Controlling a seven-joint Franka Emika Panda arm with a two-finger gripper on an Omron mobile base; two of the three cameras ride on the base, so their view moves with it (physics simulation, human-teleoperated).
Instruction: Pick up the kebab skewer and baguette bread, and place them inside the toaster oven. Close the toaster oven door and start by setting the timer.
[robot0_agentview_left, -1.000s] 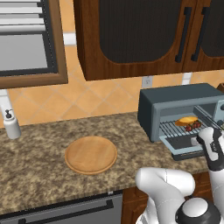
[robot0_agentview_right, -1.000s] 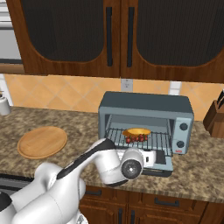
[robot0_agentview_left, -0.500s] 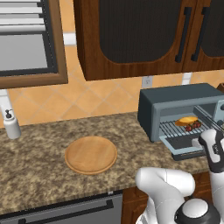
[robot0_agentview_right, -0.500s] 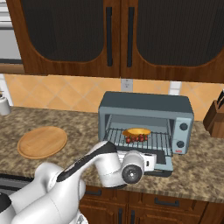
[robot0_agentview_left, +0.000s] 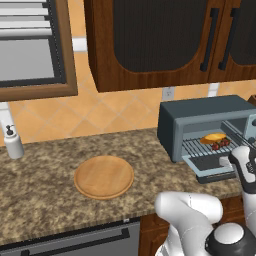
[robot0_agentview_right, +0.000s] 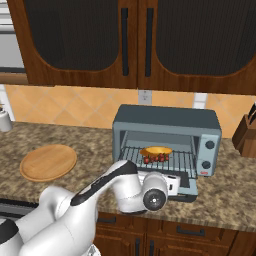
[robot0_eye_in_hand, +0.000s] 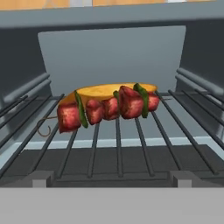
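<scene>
Left base view: oven (robot0_agentview_left: 207, 125) at counter's (robot0_agentview_left: 50, 200) right end, door (robot0_agentview_left: 212, 167) dropped flat; baguette (robot0_agentview_left: 214, 137) and skewer (robot0_agentview_left: 220, 144) on the rack (robot0_agentview_left: 200, 147), loaded for toasting. Wooden plate (robot0_agentview_left: 104, 177) bare; dispenser (robot0_agentview_left: 12, 142) far left. Gripper (robot0_agentview_left: 231, 161) at the door's front edge, jaw state cannot be told. Right base view: knob panel (robot0_agentview_right: 207, 152) right of the cavity; knife block (robot0_agentview_right: 246, 135) beyond. Hand view: skewer (robot0_eye_in_hand: 105, 109) lies touching the baguette's (robot0_eye_in_hand: 105, 91) front. No legible writing or branding anywhere.
</scene>
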